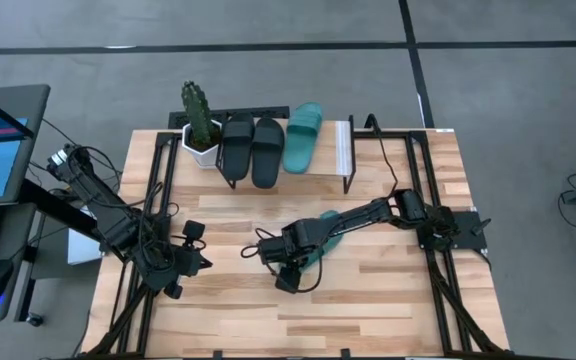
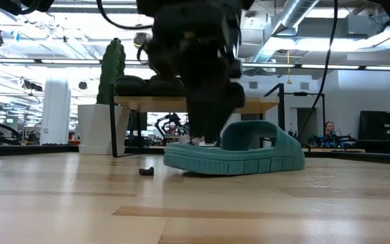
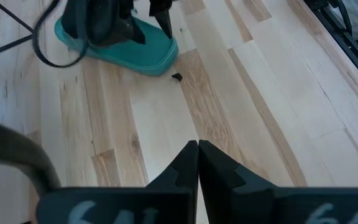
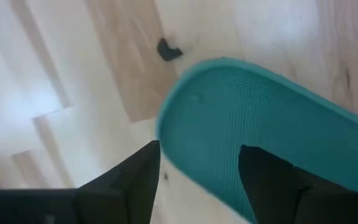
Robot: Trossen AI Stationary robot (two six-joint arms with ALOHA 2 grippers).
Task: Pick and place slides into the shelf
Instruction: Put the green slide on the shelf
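Two black slides (image 1: 236,148) (image 1: 267,150) and one teal slide (image 1: 303,137) lie side by side on the shelf (image 1: 344,150) at the table's far edge. A second teal slide (image 1: 332,236) (image 2: 249,154) rests sole-down on the tabletop at the middle. My right gripper (image 1: 290,272) (image 4: 199,149) points down over that slide's near-left end, open. One finger stands over the footbed (image 4: 260,112) and the other outside the rim (image 4: 165,127). My left gripper (image 1: 198,258) (image 3: 197,144) is shut and hangs above bare wood to the left. My right gripper comes at the teal slide's end from above, its fingers on either side of the rim. I cannot tell whether either finger touches the slide. The slide lies flat on the table.
A cactus in a white pot (image 1: 201,125) stands at the shelf's left end. A small dark scrap (image 2: 146,171) (image 4: 168,51) lies on the wood just beyond the slide's end. Black frame rails (image 1: 158,190) run along both sides of the table. Bare wood stretches toward the near edge.
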